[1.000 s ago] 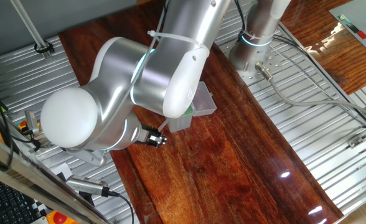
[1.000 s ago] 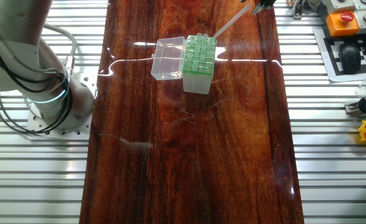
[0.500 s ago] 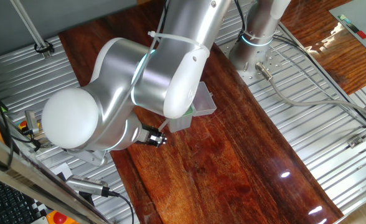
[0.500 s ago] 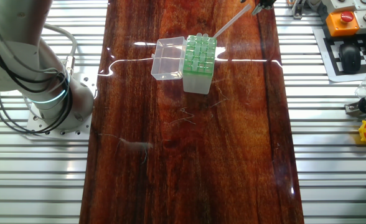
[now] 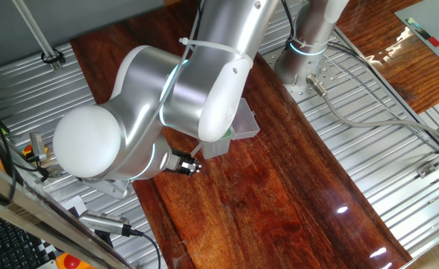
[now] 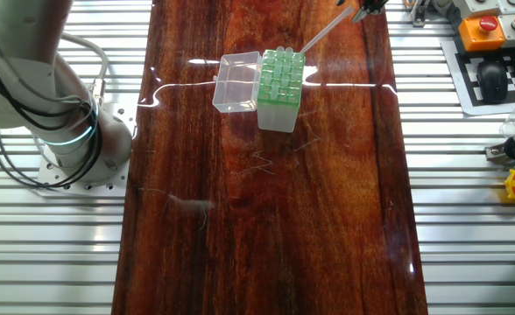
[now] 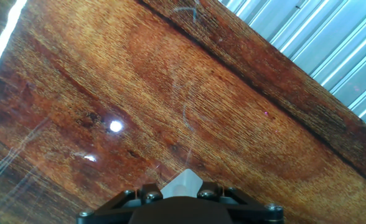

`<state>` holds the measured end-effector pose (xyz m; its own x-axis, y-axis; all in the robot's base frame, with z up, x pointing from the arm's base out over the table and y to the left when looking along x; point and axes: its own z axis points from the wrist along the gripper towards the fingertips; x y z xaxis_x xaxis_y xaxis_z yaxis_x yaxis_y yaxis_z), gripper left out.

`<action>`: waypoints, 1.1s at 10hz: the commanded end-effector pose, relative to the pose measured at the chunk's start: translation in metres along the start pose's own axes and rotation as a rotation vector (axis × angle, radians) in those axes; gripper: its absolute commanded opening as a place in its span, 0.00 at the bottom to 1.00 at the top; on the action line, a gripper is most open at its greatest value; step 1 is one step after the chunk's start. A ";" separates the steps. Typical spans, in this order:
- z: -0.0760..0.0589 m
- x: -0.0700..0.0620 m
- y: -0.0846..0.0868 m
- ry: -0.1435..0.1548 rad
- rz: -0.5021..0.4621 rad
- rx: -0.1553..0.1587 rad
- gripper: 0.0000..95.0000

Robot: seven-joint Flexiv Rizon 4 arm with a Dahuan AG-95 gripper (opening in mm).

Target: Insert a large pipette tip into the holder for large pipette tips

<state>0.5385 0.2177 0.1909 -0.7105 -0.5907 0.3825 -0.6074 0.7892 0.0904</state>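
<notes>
Holding steady: the claw [image 6: 361, 7] keeps pinching the pipette tip [image 6: 320, 34], slanted just right of the green-topped box [image 6: 280, 87]; insertion unstarted.

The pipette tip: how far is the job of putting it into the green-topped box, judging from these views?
Done: the pipette tip is picked up; the gripper holds its wide end near the table's far edge, and it hangs slanted over the wood. In hand: carrying it; its point is beside the green-topped box, not in a hole. Left: stand it upright, align it over a free hole, push it in and release.
</notes>
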 end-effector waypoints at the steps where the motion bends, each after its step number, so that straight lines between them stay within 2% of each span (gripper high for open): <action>1: 0.000 0.000 0.000 0.002 -0.001 0.000 0.40; 11: 0.002 0.001 0.001 0.030 -0.017 0.021 0.40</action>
<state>0.5353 0.2164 0.1893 -0.6893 -0.5990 0.4074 -0.6282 0.7743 0.0756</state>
